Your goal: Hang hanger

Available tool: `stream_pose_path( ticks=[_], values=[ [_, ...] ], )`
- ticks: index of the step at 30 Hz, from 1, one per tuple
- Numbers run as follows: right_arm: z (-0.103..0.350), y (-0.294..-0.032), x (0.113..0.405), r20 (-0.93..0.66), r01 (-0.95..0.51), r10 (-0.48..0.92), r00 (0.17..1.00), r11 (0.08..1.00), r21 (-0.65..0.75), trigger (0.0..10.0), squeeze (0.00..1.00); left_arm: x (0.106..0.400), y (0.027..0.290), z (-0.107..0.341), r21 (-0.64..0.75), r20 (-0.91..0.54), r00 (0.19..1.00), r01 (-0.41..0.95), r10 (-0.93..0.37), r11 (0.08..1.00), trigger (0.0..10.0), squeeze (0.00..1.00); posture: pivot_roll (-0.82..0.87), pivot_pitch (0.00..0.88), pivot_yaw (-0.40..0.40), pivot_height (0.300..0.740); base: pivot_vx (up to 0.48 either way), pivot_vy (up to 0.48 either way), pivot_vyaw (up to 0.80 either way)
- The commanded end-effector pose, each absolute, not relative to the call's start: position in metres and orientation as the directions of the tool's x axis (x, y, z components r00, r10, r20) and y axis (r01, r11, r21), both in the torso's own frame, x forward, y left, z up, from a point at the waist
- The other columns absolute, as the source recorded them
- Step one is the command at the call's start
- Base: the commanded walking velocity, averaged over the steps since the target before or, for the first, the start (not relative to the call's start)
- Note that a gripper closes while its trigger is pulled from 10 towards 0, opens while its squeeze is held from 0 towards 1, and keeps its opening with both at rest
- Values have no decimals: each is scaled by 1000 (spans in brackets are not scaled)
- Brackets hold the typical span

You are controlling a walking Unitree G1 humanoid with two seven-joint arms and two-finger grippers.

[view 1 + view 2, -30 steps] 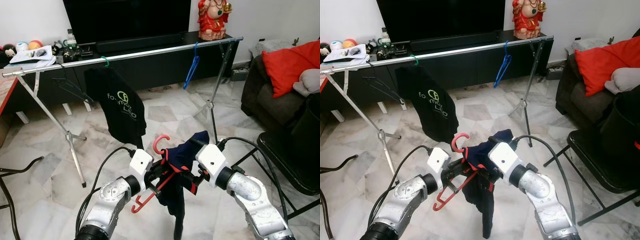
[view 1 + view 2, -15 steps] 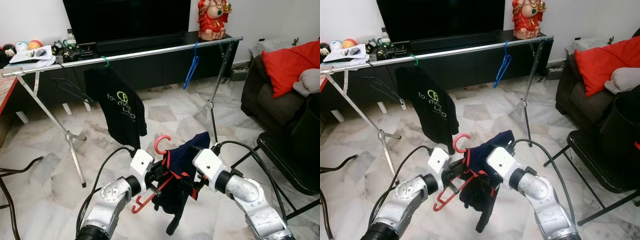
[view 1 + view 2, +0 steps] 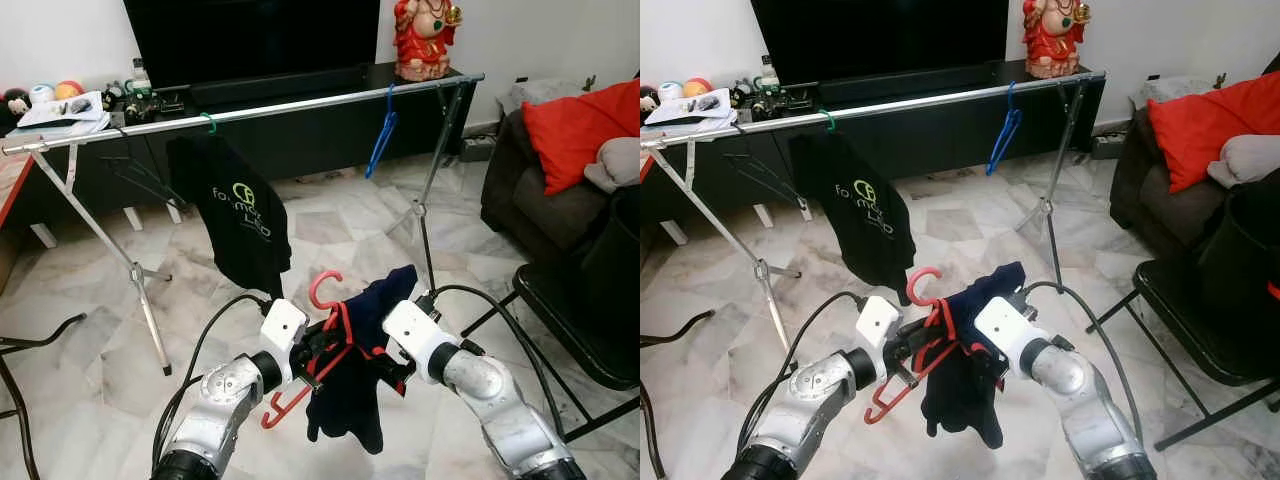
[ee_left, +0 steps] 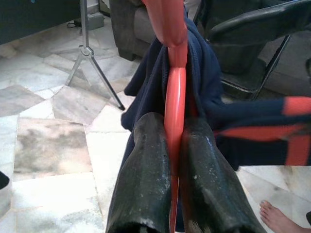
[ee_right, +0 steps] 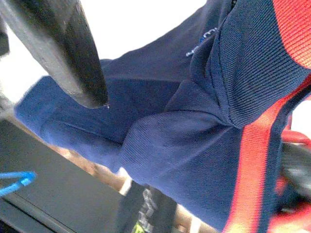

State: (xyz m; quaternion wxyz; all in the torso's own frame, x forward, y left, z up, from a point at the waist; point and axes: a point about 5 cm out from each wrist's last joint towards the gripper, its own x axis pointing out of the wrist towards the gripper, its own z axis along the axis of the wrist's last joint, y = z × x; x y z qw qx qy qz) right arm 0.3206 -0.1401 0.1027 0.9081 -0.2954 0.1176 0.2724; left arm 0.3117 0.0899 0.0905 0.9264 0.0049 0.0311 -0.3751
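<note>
A red hanger point(image 3: 322, 290) is tilted in front of me, hook upward, with my left gripper point(image 3: 318, 350) shut on its bar; in the left wrist view both fingers point(image 4: 146, 160) pinch the red bar point(image 4: 172, 92). A navy shirt with red trim point(image 3: 350, 410) hangs over the hanger. My right gripper point(image 3: 395, 365) is pressed into the shirt from the right; in its wrist view one finger point(image 5: 63, 48) stands wide of the navy fabric point(image 5: 184, 145), so it is open. Beyond runs the silver clothes rail point(image 3: 300, 103).
On the rail hang a black T-shirt point(image 3: 240, 215) on a green hook and an empty blue hanger point(image 3: 380, 135). A dark sofa with a red cushion point(image 3: 580, 120) and a black folding chair point(image 3: 580, 320) stand on the right. A person's bare foot point(image 4: 279, 218) is on the marble floor.
The navy shirt hung long before and now hangs shorter under the hanger. My right gripper has shifted slightly left and down, toward the hanger. The left gripper keeps its hold.
</note>
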Motion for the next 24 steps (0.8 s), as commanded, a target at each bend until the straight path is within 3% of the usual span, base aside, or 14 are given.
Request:
stream_pose_path(
  ticks=[1,5,9,13,17,21,24],
  values=[
    [105,-146,326,-353,-496,358,865,718,-488,10000,1000,313,91,96,-5,-38,717,697,-696,717,10000,0,40,83,31,740,0,0,0],
    [138,-136,335,-112,-385,370,922,852,-356,10000,1000,313,91,95,-7,-40,716,697,-697,717,10000,0,40,83,31,740,0,0,0],
    [163,-136,341,23,-303,326,945,901,-312,10000,1000,313,91,94,-7,-45,715,698,-697,716,10000,0,37,84,31,740,0,0,0],
    [156,-128,341,-62,-395,396,916,865,-309,10000,1000,312,89,93,-9,-49,712,701,-701,713,10000,0,34,83,31,740,0,0,0],
    [139,-108,322,-221,-627,589,778,701,-340,10000,1000,312,89,93,-11,-49,710,703,-702,711,10000,0,36,79,27,740,0,0,0],
    [140,-114,322,-210,-598,560,801,736,-317,10000,1000,312,90,93,-11,-49,712,701,-701,713,10000,0,36,80,28,740,0,0,0],
    [132,-115,315,-280,-647,584,762,685,-335,10000,1000,312,89,93,-10,-49,711,702,-701,712,10000,0,31,76,29,740,0,0,0]
  ],
)
